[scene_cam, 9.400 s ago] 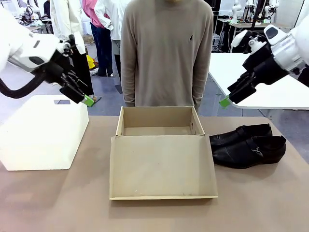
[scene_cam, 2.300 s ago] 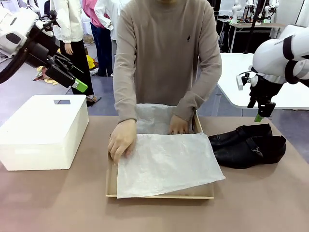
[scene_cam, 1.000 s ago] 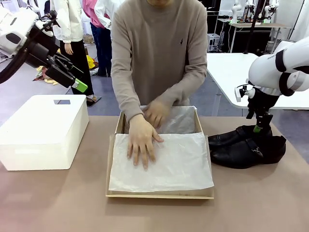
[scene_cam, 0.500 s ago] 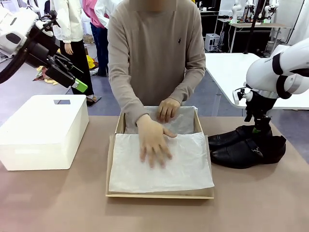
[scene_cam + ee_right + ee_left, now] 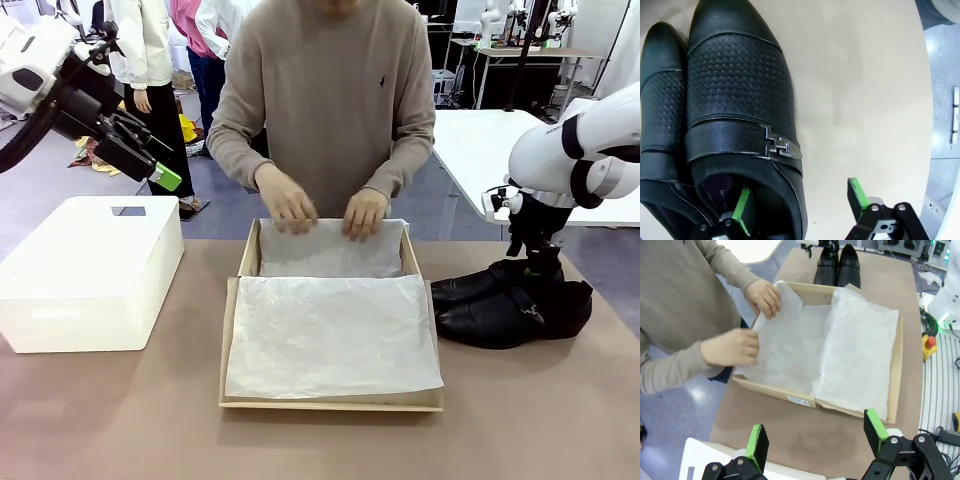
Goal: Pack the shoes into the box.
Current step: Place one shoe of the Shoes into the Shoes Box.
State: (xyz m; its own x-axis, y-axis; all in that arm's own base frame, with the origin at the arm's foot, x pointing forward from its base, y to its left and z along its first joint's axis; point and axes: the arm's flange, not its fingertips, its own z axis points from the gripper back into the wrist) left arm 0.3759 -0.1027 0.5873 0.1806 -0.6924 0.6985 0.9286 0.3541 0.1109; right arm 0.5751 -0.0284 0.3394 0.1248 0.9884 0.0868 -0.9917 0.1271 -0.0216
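Note:
The black shoes [image 5: 505, 308] lie side by side on the table, right of the tan box [image 5: 330, 403]. White tissue paper [image 5: 330, 330] lines the box and covers its flat flap. My right gripper [image 5: 543, 272] points straight down onto the shoes. In the right wrist view it [image 5: 800, 199] is open: one finger [image 5: 742, 206] sits inside the buckled shoe [image 5: 740, 85], the other [image 5: 857, 194] outside it over the table. The second shoe [image 5: 660, 100] lies alongside. My left gripper [image 5: 160, 180] hangs open, high at the left; from it [image 5: 816, 436] I see the box [image 5: 790, 397] and shoes [image 5: 837, 265].
A person at the far side holds the tissue at the box's back edge with both hands [image 5: 285, 203] [image 5: 365, 213]. A white plastic bin [image 5: 90, 270] stands at the left under my left gripper. Bare table lies in front of the box and shoes.
The person's hands left the flap and moved to the tissue at the box's far edge. My right gripper sank onto the shoes. The left arm rose a little.

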